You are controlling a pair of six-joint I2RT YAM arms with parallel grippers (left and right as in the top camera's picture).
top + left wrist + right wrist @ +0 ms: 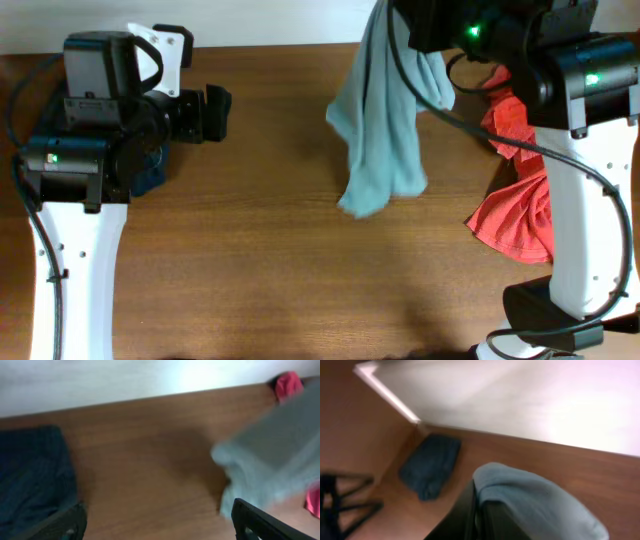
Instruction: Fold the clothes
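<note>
**Right gripper** (479,511): clenched on the light blue garment (385,130).
- In the right wrist view the fabric spreads out beyond the tips of the closed jaws. Their dark shapes show plainly at the bottom of the view.
- In the overhead view the garment hangs from the raised gripper in a long, crumpled drape.
- The lower end of the drape is at or just above the table (260,250). Contact cannot be confirmed.

**Left gripper** (159,512): released.
- The jaws stand wide apart with bare table surface between them.
- Nothing is held.

**Positions relative to the right gripper**
- The red garment (515,190) lies crumpled on the table below and beside the hanging drape, on the side toward the right arm's base. The arm hides part of it.
- The dark blue garment (430,466) lies well ahead of the gripper, across the table and near the far edge. It sits in a compact, flattened shape.

**Positions relative to the left gripper**
- The dark blue garment lies flat on the table, just beside the jaw at the left of the wrist view. In the overhead view the left arm covers part of it.
- The light blue garment is ahead of the gripper, toward the opposite jaw, and is blurred in the wrist view.
- Patches of the red garment show beyond and beside it.
</note>
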